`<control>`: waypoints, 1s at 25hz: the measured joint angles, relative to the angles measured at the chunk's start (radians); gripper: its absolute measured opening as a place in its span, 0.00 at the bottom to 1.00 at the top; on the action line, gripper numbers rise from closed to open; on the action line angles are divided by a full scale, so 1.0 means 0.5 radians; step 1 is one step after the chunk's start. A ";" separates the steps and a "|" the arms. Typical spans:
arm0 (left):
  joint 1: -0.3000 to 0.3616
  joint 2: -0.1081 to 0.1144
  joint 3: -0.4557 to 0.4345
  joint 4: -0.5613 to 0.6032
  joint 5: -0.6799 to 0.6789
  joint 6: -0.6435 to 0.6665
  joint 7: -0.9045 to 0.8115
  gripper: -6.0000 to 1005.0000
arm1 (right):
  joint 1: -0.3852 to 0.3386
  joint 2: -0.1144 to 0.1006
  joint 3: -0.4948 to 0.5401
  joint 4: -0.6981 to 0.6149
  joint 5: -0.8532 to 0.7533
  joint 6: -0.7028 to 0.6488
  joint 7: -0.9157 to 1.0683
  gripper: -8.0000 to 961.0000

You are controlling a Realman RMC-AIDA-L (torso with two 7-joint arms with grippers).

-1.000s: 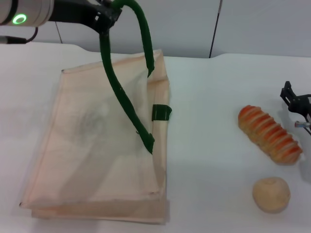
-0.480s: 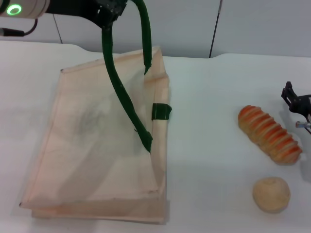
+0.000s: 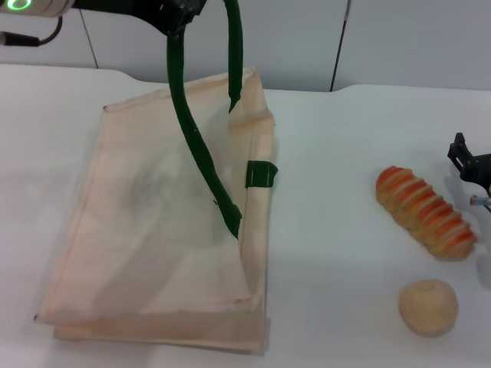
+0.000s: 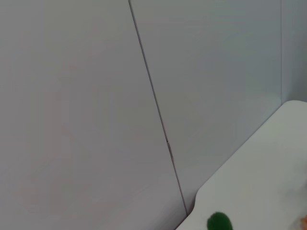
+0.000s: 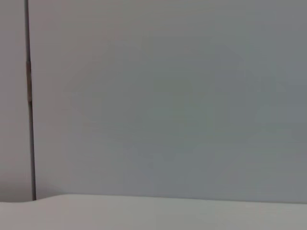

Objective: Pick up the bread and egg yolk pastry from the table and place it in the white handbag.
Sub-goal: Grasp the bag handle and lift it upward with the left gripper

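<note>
At the top of the head view, the left gripper (image 3: pixel 178 14) is pinched on the green handle (image 3: pixel 196 146) of the white handbag (image 3: pixel 146 230). It holds the handle up high, so the near side of the bag's mouth lifts a little off the table (image 3: pixel 337 192). A second green strap shows as a small patch (image 3: pixel 261 174) on the bag's edge. The rest of the bag lies flat, with its open edge facing the food.

At the right edge of the same view sits the right gripper (image 3: pixel 468 165), low and just beside the far end of the bread (image 3: pixel 426 211). I cannot tell if its fingers are spread or pressed together. It holds nothing that I can see.

The bread lies on the table, well apart from the bag. The egg yolk pastry (image 3: pixel 428 307) sits near it, closer to us, and touches nothing else.

So I think the job is only starting. The bag is being held open, and that part looks ready. Both foods still need to be picked up and put inside. The bread looks like the first one to grab, since the right gripper is so close to it.
</note>
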 joint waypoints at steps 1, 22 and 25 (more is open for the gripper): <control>-0.004 0.000 0.000 0.000 0.000 -0.003 0.001 0.14 | -0.001 0.000 0.000 0.000 0.000 0.000 0.000 0.89; -0.063 0.004 -0.249 -0.001 -0.131 -0.240 0.305 0.15 | 0.008 0.000 0.003 0.000 0.000 -0.021 0.000 0.89; -0.086 0.004 -0.289 -0.002 -0.128 -0.299 0.353 0.15 | 0.011 0.000 0.003 -0.002 0.000 -0.022 0.000 0.89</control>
